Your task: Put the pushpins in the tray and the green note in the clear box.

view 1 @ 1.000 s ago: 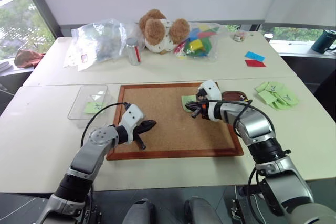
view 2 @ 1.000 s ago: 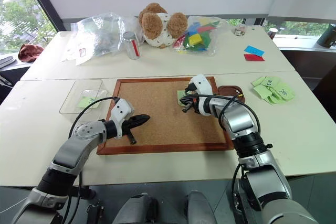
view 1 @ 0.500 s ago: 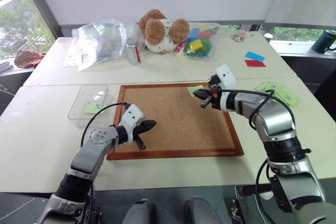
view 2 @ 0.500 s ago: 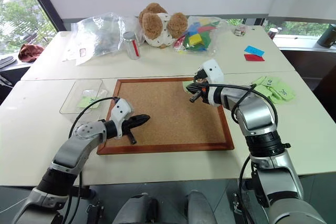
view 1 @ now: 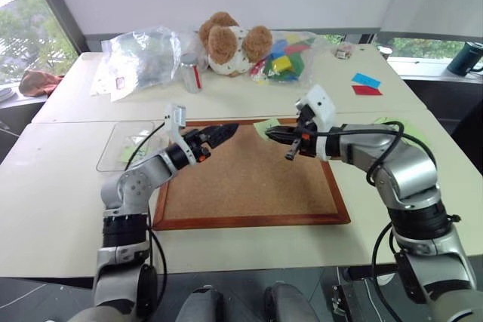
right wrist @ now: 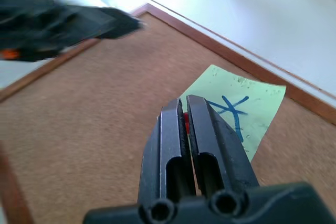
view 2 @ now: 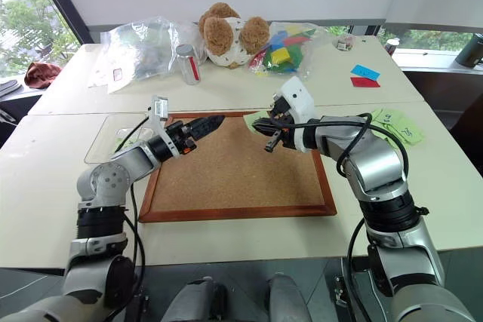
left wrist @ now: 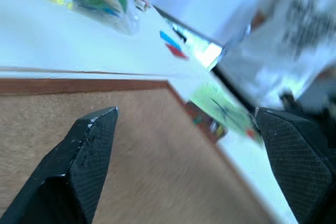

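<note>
Cork fills the near ground: the corkboard point(view 1: 249, 179) lies flat in its brown wooden frame, and both arms hang above its far half. The right gripper point(right wrist: 184, 109) has its fingers pressed together on a small red thing, most likely a red pushpin point(right wrist: 185, 124) – only a sliver of it shows between the tips. The left gripper point(left wrist: 186, 113) has its fingers spread wide and holds nothing. The green note point(right wrist: 236, 111), marked with a blue cross, hangs in the air above the cork, at the right fingertips. The main danger, I think, is the pin: it is tiny and held by very little, so a quick swing toward the tray could let it slip and roll away. The note may also slide or curl if the left fingers close on it in the air. The clear box point(view 1: 124, 145) stands just left of the board, and a pale green slip seems to lie in it already, partly hidden by the left arm. The tray point(left wrist: 202, 119) shows blurred at the board's right edge – some coloured specks in it may be pins, but I cannot be sure. Loose green sheets point(view 2: 396, 122) lie further right and could be mistaken for the note. On the far table sits a plush bear point(view 1: 226, 43) between plastic bags.
</note>
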